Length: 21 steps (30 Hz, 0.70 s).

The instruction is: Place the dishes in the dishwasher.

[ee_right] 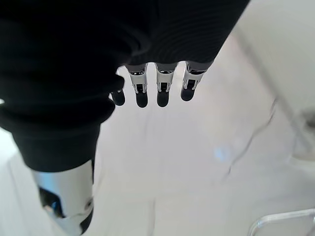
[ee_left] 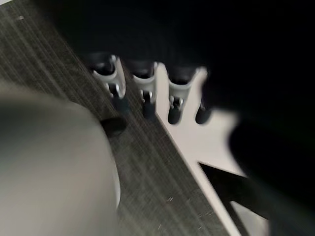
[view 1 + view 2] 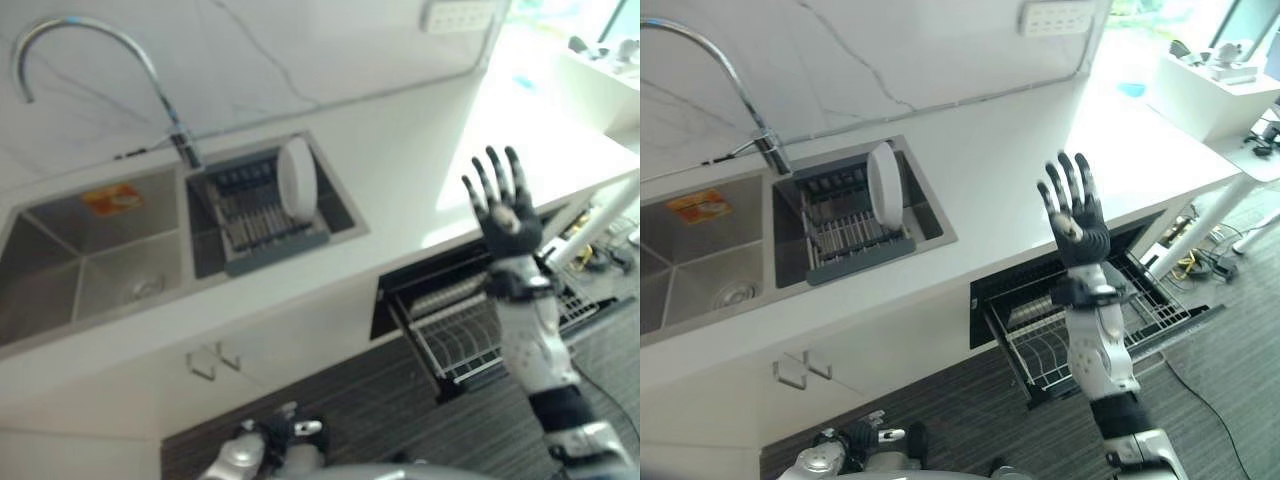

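— Right robot hand [image 3: 510, 215]: what is it doing?
— Raised at the right of the frame, fingers spread wide and straight, holding nothing, above the front edge of the white table [image 3: 400, 170].

— And just below it?
— The dishwasher [image 3: 985, 290] stands open under the table, its wire rack [image 3: 1035, 345] pulled out over the dark striped floor [image 3: 960, 410]. I cannot tell whether any dish lies in it.

— The left robot hand [image 3: 290, 432]?
— Low at the bottom centre, well above the floor; its wrist view shows fingers hanging straight and loose, gripping nothing.

— Where are the dishes?
— 1 white plate [image 3: 297, 178] stands on edge in the grey drying rack [image 3: 262, 225], inside the right basin of the sink [image 3: 60, 260], centre-left. A curved tap [image 3: 120, 50] arches over the upper left.
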### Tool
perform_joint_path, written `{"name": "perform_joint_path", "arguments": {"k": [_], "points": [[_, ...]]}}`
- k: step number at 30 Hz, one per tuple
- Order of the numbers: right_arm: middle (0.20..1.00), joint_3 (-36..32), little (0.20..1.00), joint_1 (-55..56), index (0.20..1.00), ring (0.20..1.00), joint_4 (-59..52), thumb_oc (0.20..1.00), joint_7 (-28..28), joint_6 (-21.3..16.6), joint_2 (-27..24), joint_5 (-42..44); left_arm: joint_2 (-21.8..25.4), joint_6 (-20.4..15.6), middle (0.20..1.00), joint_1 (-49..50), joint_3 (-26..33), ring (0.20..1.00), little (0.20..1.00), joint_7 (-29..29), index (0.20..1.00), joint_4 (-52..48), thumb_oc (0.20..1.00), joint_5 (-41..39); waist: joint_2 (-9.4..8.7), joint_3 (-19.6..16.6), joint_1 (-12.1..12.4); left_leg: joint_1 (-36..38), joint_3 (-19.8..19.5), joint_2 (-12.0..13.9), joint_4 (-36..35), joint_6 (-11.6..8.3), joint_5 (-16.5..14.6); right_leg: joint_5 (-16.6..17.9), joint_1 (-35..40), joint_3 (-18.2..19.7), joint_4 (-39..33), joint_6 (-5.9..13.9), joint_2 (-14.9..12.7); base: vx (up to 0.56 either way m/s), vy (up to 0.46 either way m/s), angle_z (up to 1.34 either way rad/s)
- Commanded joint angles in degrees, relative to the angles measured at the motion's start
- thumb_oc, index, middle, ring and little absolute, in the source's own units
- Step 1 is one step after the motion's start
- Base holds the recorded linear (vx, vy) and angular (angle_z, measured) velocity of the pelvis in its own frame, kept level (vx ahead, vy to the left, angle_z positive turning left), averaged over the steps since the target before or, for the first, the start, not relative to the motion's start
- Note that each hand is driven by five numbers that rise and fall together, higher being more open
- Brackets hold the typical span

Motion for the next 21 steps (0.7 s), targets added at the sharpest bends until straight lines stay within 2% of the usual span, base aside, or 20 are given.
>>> {"name": "perform_joint_path", "arguments": {"k": [1,4,5,6,12,21], "points": [[1.0,-0.3,1.0,-4.8,1.0,1.0,-1.5,1.0,-6.1,0.4,-0.3,-5.2,0.3,3.3,1.0,-3.1,-0.9,1.0,1.0,2.3,1.0,0.3,1.0,3.8,-0.25,0.3,2.4,2.2,0.2,2.1,0.5,-1.82,-6.1,-3.6,-1.6,3.6,3.9,1.55,-2.7,0.08,0.023,0.16],[1.0,0.5,1.0,-10.0,1.0,1.0,0.6,1.0,-8.8,2.9,0.1,-4.8,0.2,5.0,1.0,-3.0,-0.1,1.0,1.0,2.5,1.0,2.1,1.0,3.9,-0.31,0.0,3.7,2.3,-0.4,1.9,0.5,-1.83,-6.1,-3.7,-1.1,2.4,3.8,1.49,-2.9,0.08,0.004,0.06],[1.0,0.4,1.0,-12.0,1.0,1.0,1.7,1.0,-7.9,4.7,0.5,2.2,0.4,5.5,1.0,-2.8,0.2,1.0,1.0,1.1,1.0,2.4,1.0,3.2,-0.35,-0.2,4.3,2.4,-0.6,1.9,0.5,-1.88,-6.1,-3.6,-0.7,1.8,3.6,1.54,-3.1,0.13,-0.002,0.22],[1.0,-0.2,1.0,-14.6,1.0,1.0,4.4,1.0,-8.8,6.1,0.6,0.0,0.5,5.8,1.0,-2.0,-0.1,1.0,1.0,0.2,1.0,2.8,1.0,1.9,-0.25,-0.3,5.4,2.5,-1.1,1.7,0.5,-1.96,-6.1,-3.4,-0.4,1.1,3.2,1.61,-3.3,0.14,0.004,0.28],[1.0,-2.4,1.0,-22.5,1.0,1.0,15.1,1.0,-7.7,9.8,-4.1,2.3,1.9,1.2,1.0,1.4,0.1,1.0,1.0,0.1,1.0,0.0,1.0,1.0,-0.03,-0.7,8.7,3.0,-1.7,2.0,0.5,-2.45,-6.2,-2.0,0.4,-1.7,1.5,2.38,-4.3,0.1,-0.007,0.11],[1.0,-3.4,1.0,-31.0,1.0,1.0,28.9,1.0,-6.8,11.9,-10.7,3.9,5.8,-2.2,1.0,4.7,-1.4,1.0,1.0,0.5,1.0,-3.9,1.0,4.4,-0.39,-0.7,11.8,3.4,-3.2,2.1,0.5,-2.72,-6.2,-2.4,1.1,-3.5,2.0,2.49,-4.9,0.11,-0.005,0.04]]}}
